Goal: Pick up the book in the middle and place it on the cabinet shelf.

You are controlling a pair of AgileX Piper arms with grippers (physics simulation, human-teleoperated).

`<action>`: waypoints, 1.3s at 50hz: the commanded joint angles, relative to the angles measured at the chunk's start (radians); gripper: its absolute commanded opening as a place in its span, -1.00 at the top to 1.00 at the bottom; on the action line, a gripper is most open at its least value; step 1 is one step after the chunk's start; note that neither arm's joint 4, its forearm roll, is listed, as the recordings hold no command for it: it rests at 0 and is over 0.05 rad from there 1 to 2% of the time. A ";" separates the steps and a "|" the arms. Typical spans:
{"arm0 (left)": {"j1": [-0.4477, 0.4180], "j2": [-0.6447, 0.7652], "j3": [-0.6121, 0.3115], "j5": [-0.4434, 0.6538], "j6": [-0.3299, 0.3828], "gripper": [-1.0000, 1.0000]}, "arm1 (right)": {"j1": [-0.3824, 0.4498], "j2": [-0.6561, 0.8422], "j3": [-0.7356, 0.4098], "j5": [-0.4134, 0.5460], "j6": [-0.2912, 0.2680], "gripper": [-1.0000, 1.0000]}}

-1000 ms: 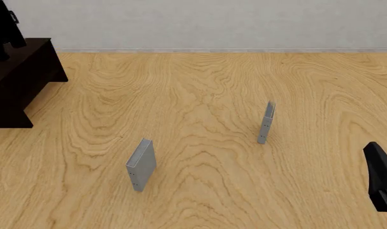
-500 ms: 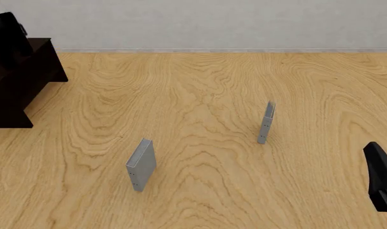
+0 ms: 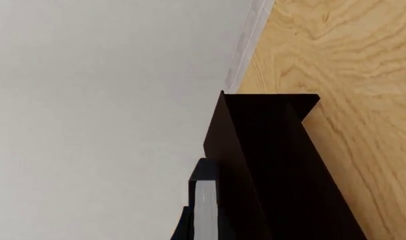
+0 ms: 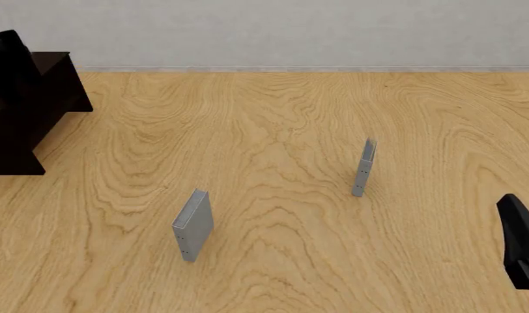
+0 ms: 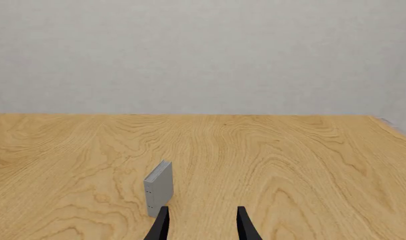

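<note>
The book [image 3: 204, 207], black with white page edges, shows edge-on in the left wrist view, pressed against the flat top of the dark cabinet shelf [image 3: 276, 165]. A dark finger [image 3: 181, 227] lies against the book's cover, so my left gripper [image 4: 8, 52] is shut on it, up over the cabinet shelf [image 4: 34, 104] at the far left of the front view. There the book blends into the black arm and cabinet. My right gripper [image 5: 201, 225] is open and empty, low at the front right of the table [image 4: 521, 244].
A thinner light-grey book [image 4: 192, 225] stands upright on the wooden table at front centre-left. A very thin grey book [image 4: 363, 167] stands upright right of centre. The right wrist view shows one grey book [image 5: 159, 188] just ahead of its fingers. A grey wall closes the back.
My left arm has sunk slightly and shifted over the cabinet top. The right arm and both grey books have not moved.
</note>
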 commanded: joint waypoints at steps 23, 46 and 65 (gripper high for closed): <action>0.015 0.002 0.045 0.029 -0.021 -1.00 | 0.000 0.000 0.000 0.000 0.000 -1.00; -0.041 -0.176 0.162 0.058 -0.006 -1.00 | 0.000 0.000 0.000 0.000 0.000 -1.00; -0.081 -0.254 0.238 0.065 -0.025 -1.00 | 0.000 0.000 0.000 0.000 0.000 -1.00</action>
